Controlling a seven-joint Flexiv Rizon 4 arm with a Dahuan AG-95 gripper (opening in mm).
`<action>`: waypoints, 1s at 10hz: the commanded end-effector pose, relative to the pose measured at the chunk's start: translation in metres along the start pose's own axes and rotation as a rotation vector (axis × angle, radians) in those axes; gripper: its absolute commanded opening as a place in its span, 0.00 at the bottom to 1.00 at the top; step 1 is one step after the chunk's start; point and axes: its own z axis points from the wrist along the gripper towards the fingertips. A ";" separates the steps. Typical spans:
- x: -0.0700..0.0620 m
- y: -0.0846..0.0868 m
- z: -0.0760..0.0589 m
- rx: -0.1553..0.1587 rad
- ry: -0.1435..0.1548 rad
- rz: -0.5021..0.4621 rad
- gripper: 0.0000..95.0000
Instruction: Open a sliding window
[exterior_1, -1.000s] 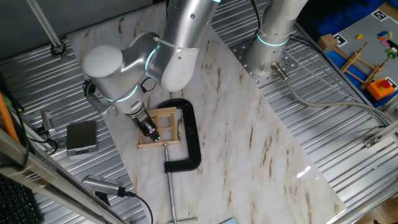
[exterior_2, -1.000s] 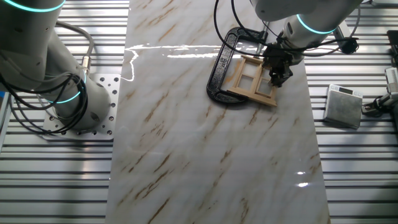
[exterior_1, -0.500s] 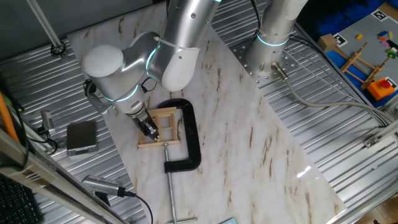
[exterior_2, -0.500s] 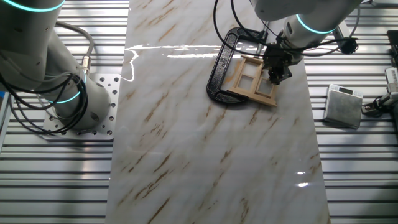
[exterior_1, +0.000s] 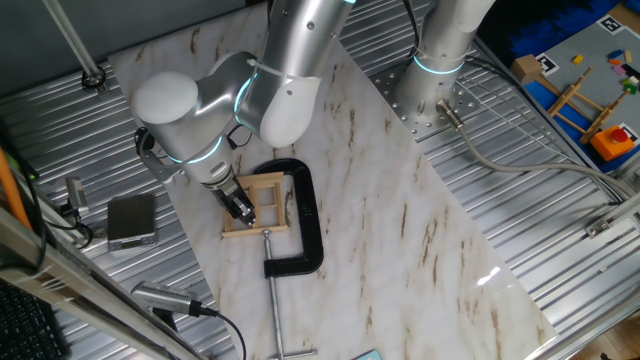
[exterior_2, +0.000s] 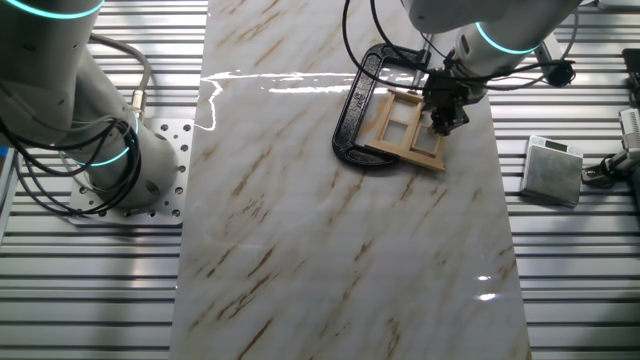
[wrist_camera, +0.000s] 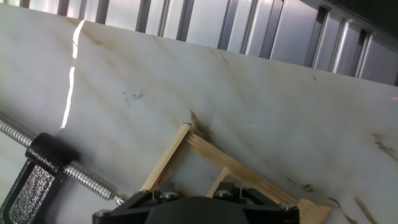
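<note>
The sliding window (exterior_1: 258, 180), a small light wooden frame with thin crossbars, lies flat on the marble board (exterior_1: 400, 230), held in the black C-clamp (exterior_1: 305, 225). My gripper (exterior_1: 240, 207) points down into the window's left part, its fingers close together with nothing between them. In the other fixed view the gripper (exterior_2: 441, 124) stands over the window's (exterior_2: 378, 122) right pane. The hand view shows a corner of the window frame (wrist_camera: 165, 163) just past the gripper body; the fingertips are hidden there.
The clamp's screw (wrist_camera: 81, 174) and long handle (exterior_1: 277, 310) run toward the board's near edge. A grey box (exterior_1: 131, 220) sits on the slatted table to the left. A second arm's base (exterior_1: 430, 95) stands at the back. A wooden toy rack (exterior_1: 575, 100) lies far right.
</note>
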 end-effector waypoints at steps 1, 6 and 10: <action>-0.001 0.001 0.000 0.000 -0.001 -0.004 0.40; -0.005 0.006 -0.001 -0.008 -0.003 -0.024 0.40; -0.006 0.009 -0.003 -0.007 -0.004 -0.045 0.40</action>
